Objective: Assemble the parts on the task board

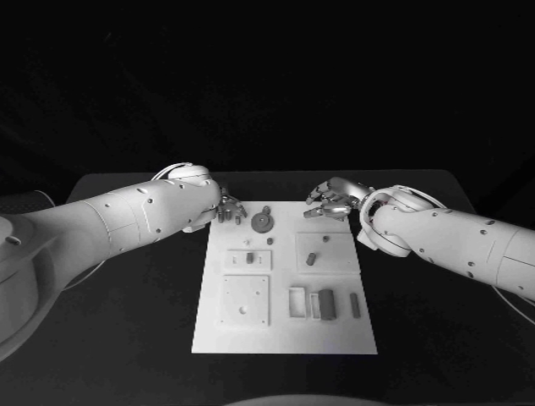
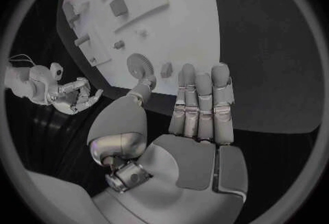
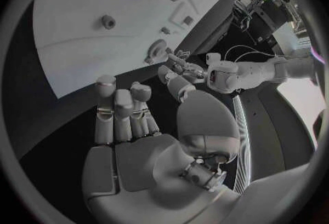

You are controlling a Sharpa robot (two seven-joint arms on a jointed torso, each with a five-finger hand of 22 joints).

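Black table holds my white task board. My left hand and right hand both hang loose, holding nothing, at the board's far end. Between them lies the round gear part, nearer my left hand.

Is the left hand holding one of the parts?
No, the left hand is empty, its fingers straight together, next to the gear lying on the task board.
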